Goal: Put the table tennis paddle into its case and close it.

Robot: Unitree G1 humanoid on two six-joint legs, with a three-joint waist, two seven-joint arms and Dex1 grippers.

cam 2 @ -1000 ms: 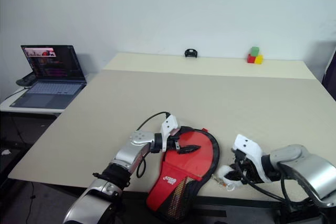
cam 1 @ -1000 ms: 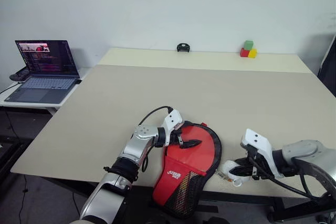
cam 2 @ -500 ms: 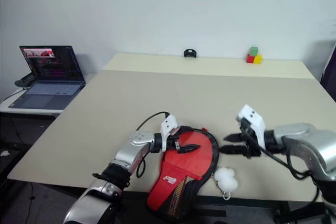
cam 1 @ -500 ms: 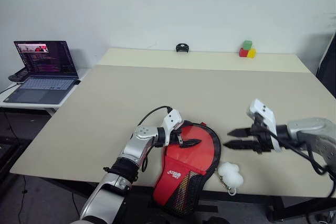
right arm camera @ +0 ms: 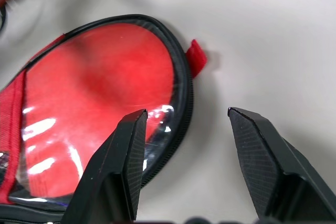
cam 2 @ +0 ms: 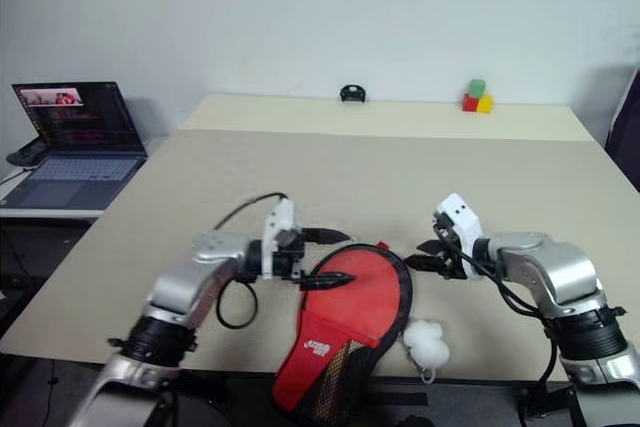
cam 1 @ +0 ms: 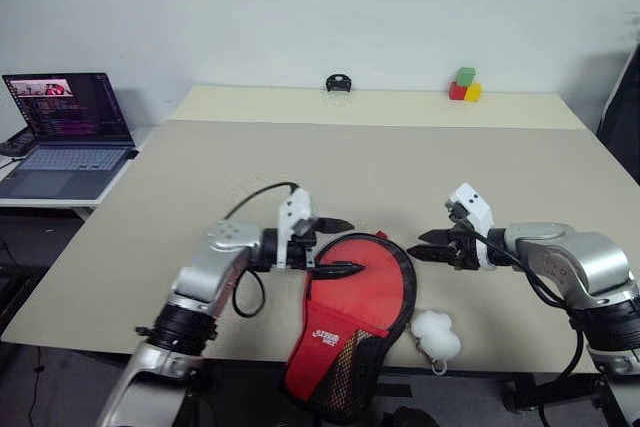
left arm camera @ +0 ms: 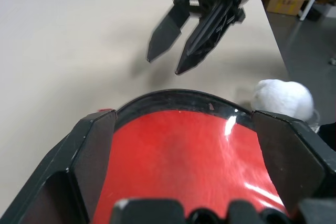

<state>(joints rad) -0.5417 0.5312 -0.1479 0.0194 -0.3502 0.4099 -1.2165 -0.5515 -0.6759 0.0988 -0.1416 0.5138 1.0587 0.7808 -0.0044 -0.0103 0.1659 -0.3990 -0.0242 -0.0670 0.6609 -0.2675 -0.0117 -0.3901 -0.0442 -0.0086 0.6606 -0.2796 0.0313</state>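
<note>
While both grippers hover with fingers apart and empty, the case lies between them, handle end nearest; left gripper closer than right gripper.

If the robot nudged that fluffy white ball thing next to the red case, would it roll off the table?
The fluffy white pom-pom looks soft and light, so a nudge would probably shift it easily. Its lumpy shape and the small ring hanging from it suggest it would tumble only briefly. It lies near the beige table's front edge, so a push that way might drop it.
</note>
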